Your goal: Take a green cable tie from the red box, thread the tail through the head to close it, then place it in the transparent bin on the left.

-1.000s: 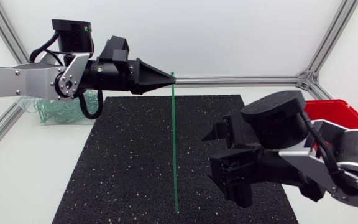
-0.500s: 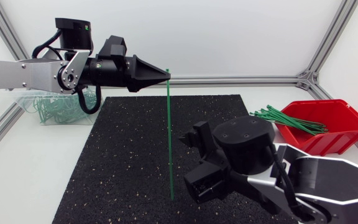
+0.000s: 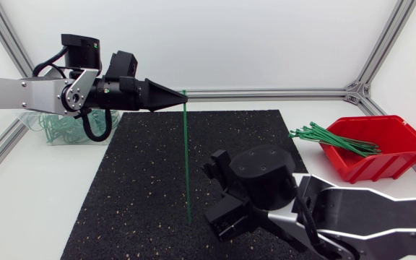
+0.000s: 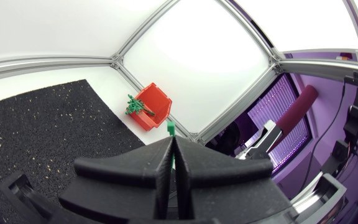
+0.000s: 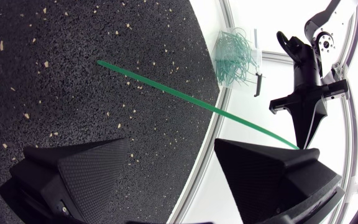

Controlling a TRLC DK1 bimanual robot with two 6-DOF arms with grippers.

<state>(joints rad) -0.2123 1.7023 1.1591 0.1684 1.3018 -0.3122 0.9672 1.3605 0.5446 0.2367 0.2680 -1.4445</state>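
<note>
My left gripper [image 3: 182, 92] is shut on the head end of a green cable tie [image 3: 187, 159], which hangs straight down to just above the black mat [image 3: 143, 173]. In the left wrist view the tie's head [image 4: 171, 129] pokes out past the closed fingertips [image 4: 166, 149]. My right gripper [image 3: 211, 193] stands open just right of the tie's lower tail, not touching it. From the right wrist, the tie [image 5: 185, 96] runs ahead of the open fingers [image 5: 79, 168] up to the left gripper [image 5: 303, 109]. The red box [image 3: 385, 148] holds several green ties [image 3: 331, 137].
The transparent bin [image 3: 63, 128] with several looped ties stands at the back left, behind the left arm; it also shows in the right wrist view [image 5: 235, 53]. The red box [image 4: 152, 109] sits at the mat's far right. An aluminium frame borders the table.
The left arm has shifted left with the tie hanging from it. The right arm has swung left and lower, bringing its open gripper close beside the tie's tail.
</note>
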